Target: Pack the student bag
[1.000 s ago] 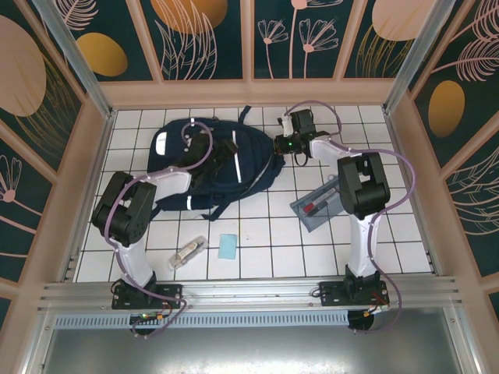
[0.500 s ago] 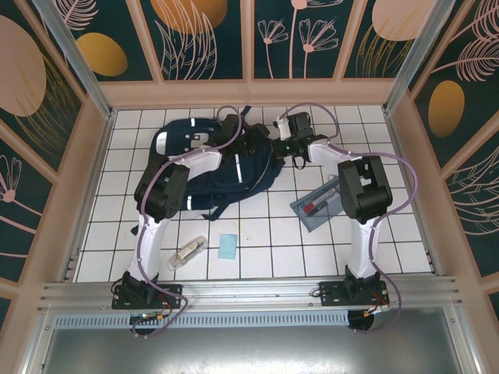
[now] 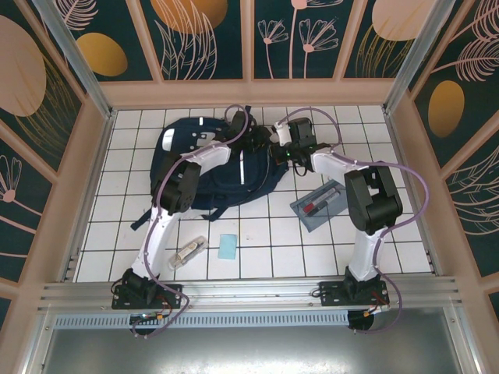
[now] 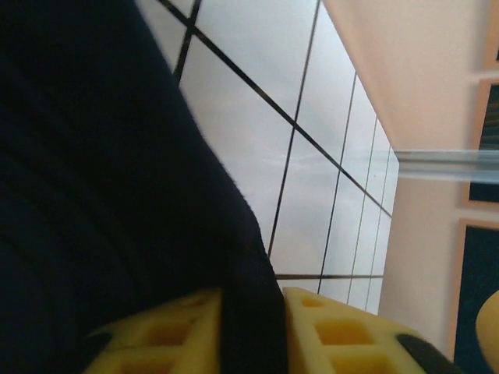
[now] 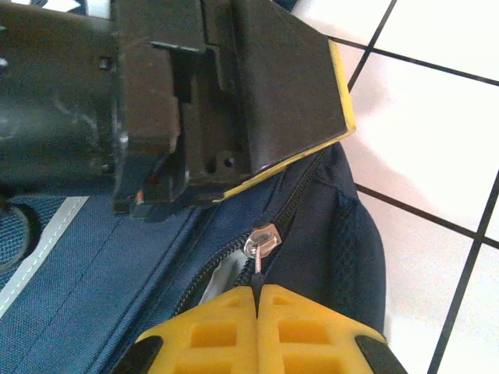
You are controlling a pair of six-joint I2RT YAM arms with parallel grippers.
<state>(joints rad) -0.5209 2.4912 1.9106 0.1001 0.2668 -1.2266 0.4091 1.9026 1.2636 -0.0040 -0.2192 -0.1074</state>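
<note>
Right wrist view: right gripper [image 5: 256,298] is pinching the zipper pull [image 5: 261,238], its track running diagonally across the student bag [image 5: 109,269]; left gripper [image 4: 253,312] is clamping bag fabric alongside.

The left arm has swung from the middle of the student bag [image 3: 261,178] to its far edge, beside the right claw [image 5: 257,300]. The left claw [image 4: 253,315], wide before, now pinches a fold of the bag's fabric. The bag itself has turned slightly.
</note>
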